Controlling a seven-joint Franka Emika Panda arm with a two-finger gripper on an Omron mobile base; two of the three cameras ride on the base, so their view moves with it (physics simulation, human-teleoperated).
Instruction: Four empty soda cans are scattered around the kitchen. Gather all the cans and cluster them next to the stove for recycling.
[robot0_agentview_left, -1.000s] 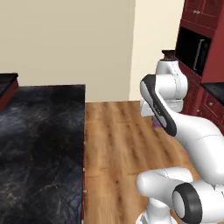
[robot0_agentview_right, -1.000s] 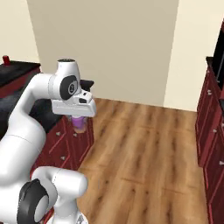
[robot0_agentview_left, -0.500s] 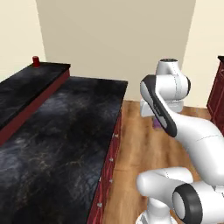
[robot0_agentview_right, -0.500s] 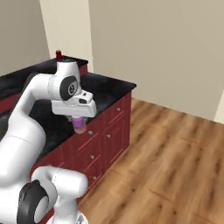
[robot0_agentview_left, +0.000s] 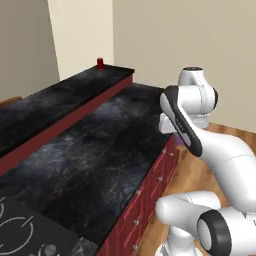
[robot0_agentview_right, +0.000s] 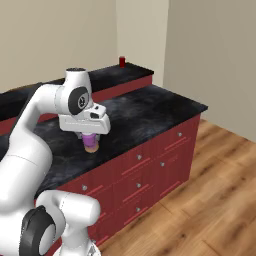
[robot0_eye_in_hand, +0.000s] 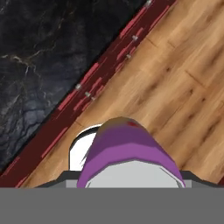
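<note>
With the base swung round so the black marbled counter (robot0_agentview_left: 95, 150) now faces it and the flat black stove (robot0_agentview_left: 22, 235) shows at its near corner, the gripper (robot0_agentview_right: 90, 142) stays clamped on 1 purple soda can (robot0_agentview_right: 91, 143), ready for delivery.

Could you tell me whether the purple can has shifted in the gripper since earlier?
No: the purple can still hangs directly under the gripper; only the counter view shifted.

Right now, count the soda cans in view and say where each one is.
2. A purple can is held in the gripper; a red can stands on the far raised counter. Others may be hidden.
</note>
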